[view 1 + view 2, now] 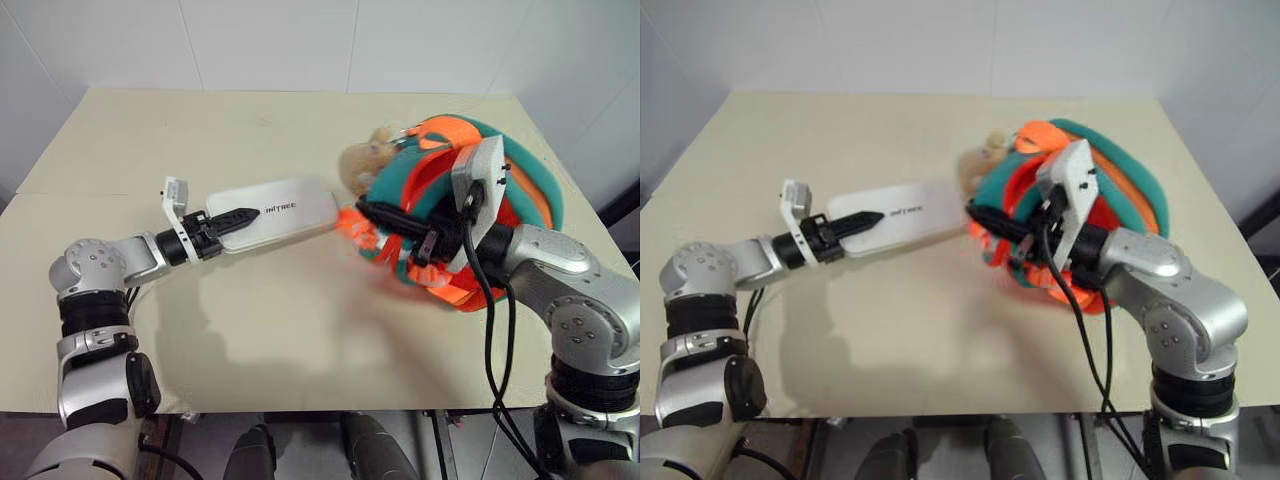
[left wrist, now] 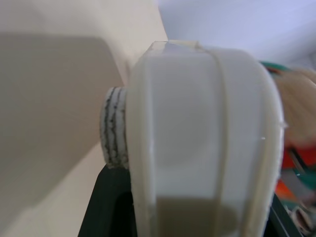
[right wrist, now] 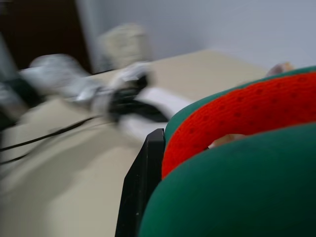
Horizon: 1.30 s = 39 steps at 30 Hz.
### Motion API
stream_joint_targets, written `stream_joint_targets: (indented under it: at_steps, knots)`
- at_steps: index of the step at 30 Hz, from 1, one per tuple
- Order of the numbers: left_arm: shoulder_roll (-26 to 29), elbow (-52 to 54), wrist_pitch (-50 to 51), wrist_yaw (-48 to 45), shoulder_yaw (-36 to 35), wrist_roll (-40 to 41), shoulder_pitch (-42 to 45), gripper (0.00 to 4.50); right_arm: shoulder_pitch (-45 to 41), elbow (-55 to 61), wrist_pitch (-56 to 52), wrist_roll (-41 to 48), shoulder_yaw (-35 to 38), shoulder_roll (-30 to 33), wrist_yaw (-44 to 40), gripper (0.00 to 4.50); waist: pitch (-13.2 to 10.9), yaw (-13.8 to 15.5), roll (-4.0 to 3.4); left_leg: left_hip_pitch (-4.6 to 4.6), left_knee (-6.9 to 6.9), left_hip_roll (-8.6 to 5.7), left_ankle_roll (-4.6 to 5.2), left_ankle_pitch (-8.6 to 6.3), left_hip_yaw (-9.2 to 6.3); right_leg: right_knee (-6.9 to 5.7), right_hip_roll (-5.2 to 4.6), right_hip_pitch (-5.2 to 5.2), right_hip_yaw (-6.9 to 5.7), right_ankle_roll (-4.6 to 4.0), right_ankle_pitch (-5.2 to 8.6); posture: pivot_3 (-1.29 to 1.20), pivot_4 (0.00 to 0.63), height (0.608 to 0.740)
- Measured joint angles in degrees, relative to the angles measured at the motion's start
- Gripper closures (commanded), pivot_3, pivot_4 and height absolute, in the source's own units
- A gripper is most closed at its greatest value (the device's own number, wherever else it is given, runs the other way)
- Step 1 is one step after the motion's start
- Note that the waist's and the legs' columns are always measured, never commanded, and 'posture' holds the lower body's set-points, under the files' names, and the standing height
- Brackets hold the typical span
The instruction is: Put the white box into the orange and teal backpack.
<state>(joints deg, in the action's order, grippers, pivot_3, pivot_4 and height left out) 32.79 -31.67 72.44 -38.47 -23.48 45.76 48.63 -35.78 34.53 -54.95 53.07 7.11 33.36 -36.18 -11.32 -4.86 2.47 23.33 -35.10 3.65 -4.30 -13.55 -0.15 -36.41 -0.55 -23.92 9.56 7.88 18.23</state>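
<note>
White box [image 1: 278, 213] sits at the centre-left of the head view, lifted off the beige table [image 1: 150, 130] and casting a shadow below it. The left gripper [image 1: 232, 219] clamps one short end, one black finger lying across the top near the small dark lettering; the far end points to the right, toward the orange and teal backpack [image 1: 480, 215]. That backpack fills the right-centre of the frame, bunched and tipped up, with the tan plush toy [image 1: 362, 160] at its upper left edge, just beside the box's free end.

The right gripper [image 1: 400, 228] has its fingers pinched tight on the bag's teal and orange fabric near the mouth; the wrist view looks straight onto an orange band between teal folds.

To my eye the step in hand is lining up box and opening. To do it well, the right arm should pull the fabric so the mouth gapes toward the box, and the box should go in narrow end first, kept flat, clear of the toy and the loose orange straps, which could snag a corner. I cannot tell how wide the opening is.

The left forearm stretches out roughly level from the lower left, its gripper aimed right. The right arm bends at the elbow, its forearm reaching in from the lower right, gripper pointing left into the bag.
</note>
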Motion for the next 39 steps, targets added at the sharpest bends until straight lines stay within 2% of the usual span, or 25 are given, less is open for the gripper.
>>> stream_joint_targets:
  at_steps: [7,11,15,19,23,29,39]
  knots:
    - [4.3,-2.9,-1.3,-5.5,3.4,-1.9,1.8,3.20,-2.3,2.4,-2.6,12.6,-0.1,9.4,-11.3,4.50,0.0,0.3,0.00,0.27,-0.03,0.02,0.03,-0.05,-0.01,0.08,-0.01,-0.19,-0.06,-0.02,0.05,0.00,0.150,0.740]
    - [7.0,-2.1,-2.0,-9.3,5.2,-2.7,1.6,3.20,-0.8,2.2,-0.2,10.5,-0.2,17.1,-21.5,4.50,0.0,0.3,0.00,0.73,-0.14,0.02,0.03,-0.05,-0.02,-0.03,-0.01,-0.68,-0.08,-0.02,0.06,0.00,0.150,0.740]
    - [9.8,4.2,-4.0,-14.5,5.7,-2.7,-1.9,3.20,2.7,-0.7,5.8,3.6,-1.9,21.3,-30.0,4.50,0.0,0.1,0.00,0.81,-0.18,0.04,0.03,-0.05,0.02,-0.09,-0.01,-0.79,-0.08,-0.06,0.08,0.00,0.150,0.740]
    - [11.5,10.5,-7.4,-19.0,5.1,-2.3,-6.6,3.20,3.4,-6.1,12.5,-3.4,-3.2,22.4,-35.6,4.50,0.0,0.2,0.00,0.80,-0.38,0.04,0.03,-0.05,0.02,-0.19,-0.02,-0.77,-0.08,-0.06,0.08,0.00,0.150,0.740]
    - [11.5,15.9,-12.5,-22.4,1.3,-0.6,-11.9,3.20,3.5,-10.8,16.5,-7.8,-4.5,22.4,-38.1,4.50,0.0,0.3,0.02,0.81,-0.56,0.04,0.03,-0.05,0.02,-0.39,-0.02,-0.77,-0.08,-0.06,0.08,0.00,0.150,0.740]
    - [11.5,21.0,-21.2,-25.8,-6.4,2.3,-16.0,3.20,3.8,-15.3,19.1,-9.9,-4.5,22.4,-40.2,4.50,0.0,0.3,0.02,0.79,-0.84,0.05,0.06,-0.07,0.01,-0.55,-0.01,-0.68,-0.09,-0.07,0.09,0.00,0.150,0.740]
    - [12.7,27.1,-30.6,-30.0,-9.2,3.3,-20.0,3.20,4.4,-23.4,22.6,-12.7,-4.5,22.2,-42.0,4.50,0.0,0.3,0.02,0.78,-0.97,0.05,0.08,-0.08,0.02,-0.58,-0.02,-0.63,-0.08,-0.01,0.05,0.00,0.150,0.740]
